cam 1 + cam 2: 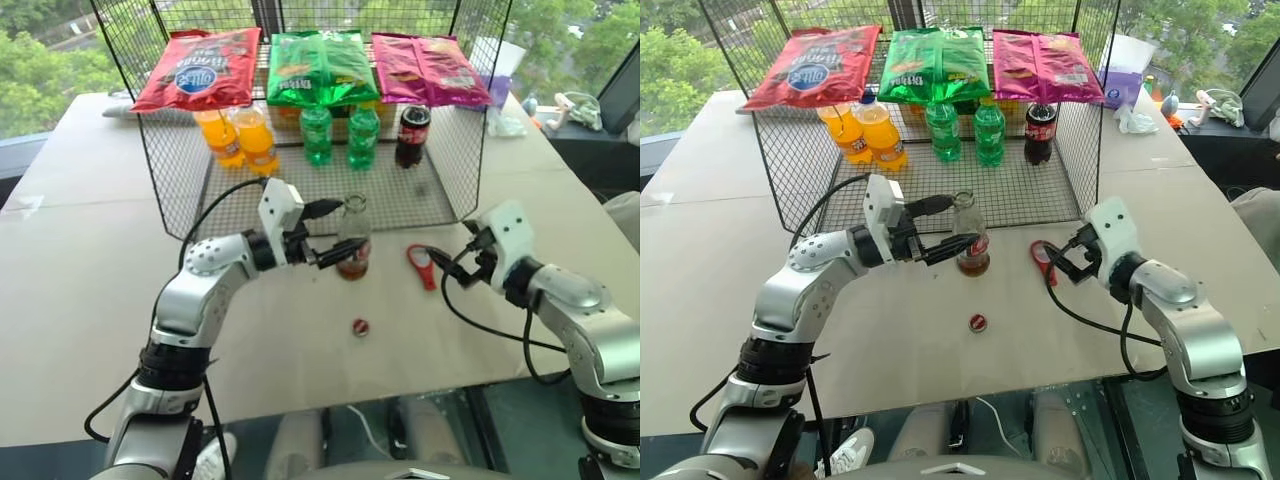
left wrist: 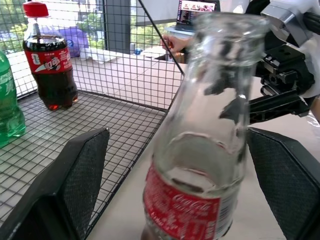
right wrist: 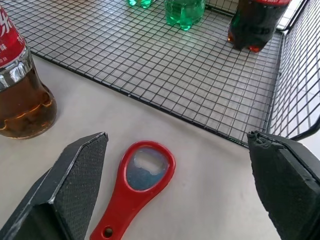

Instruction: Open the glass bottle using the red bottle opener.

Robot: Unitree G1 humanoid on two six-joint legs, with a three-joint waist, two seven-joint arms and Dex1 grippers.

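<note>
The left tool (image 1: 327, 232) stands spread wide with the glass bottle (image 1: 353, 238) between its fingers, apparently not clamped. The bottle stands upright on the bench (image 1: 90, 260), neck bare, brown liquid low inside; a small red cap (image 1: 360, 327) lies just in front of it. Right of the bottle the red bottle opener (image 1: 421, 264) lies flat, ring toward the wire rack (image 1: 420, 190), handle toward the front edge of the bench; the right tool (image 1: 449, 266) hangs apart just beside it, nearer than the left.
</note>
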